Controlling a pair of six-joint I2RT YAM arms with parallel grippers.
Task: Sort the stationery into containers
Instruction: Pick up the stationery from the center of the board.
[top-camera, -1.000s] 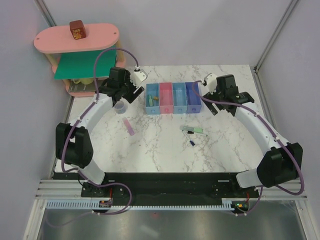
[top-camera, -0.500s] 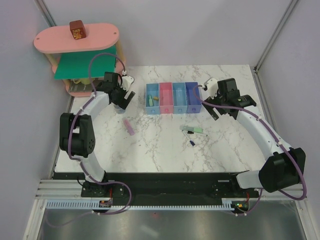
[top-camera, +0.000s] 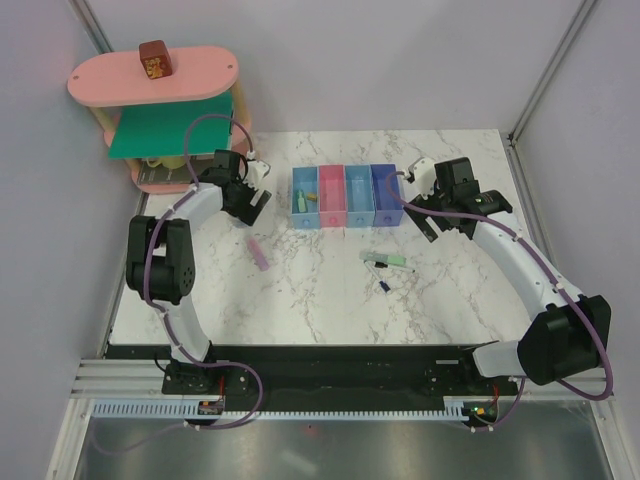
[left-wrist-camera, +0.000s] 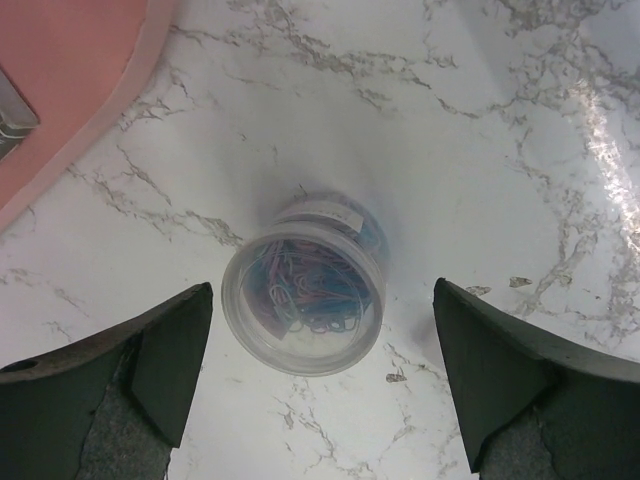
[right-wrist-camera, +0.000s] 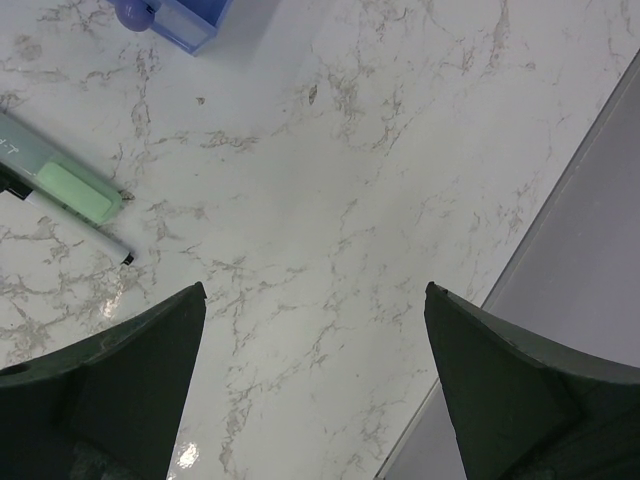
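— Two pincers, and we hold nothing in either. Our left pincer (left-wrist-camera: 320, 335) hangs over the small clear tub (left-wrist-camera: 303, 300) of paper clips, its jaws spread wide on either side and touching nothing. Our right pincer (right-wrist-camera: 315, 295) is just as wide apart, over bare bench (right-wrist-camera: 330, 150).

— Where does the tub sit?

— On the bench near the foot of the pink shelf (left-wrist-camera: 70, 80), well apart from the row of bins (top-camera: 345, 222). It looks a little left of centre between our jaws.

— So what could spoil the grab?

— If we close unevenly, we judge one finger meets it first and the round, smooth wall skids or tips. We cannot tell how firmly the lid sits; a hard squeeze could pop it and scatter clips. Dropping lower, our left finger might also catch the shelf.

— And the rest?

— A green bar (right-wrist-camera: 80, 190) and a pen (right-wrist-camera: 75, 228) lie loose in front of the bins, a lilac bar (top-camera: 258, 252) further left. A careless swing could knock them.
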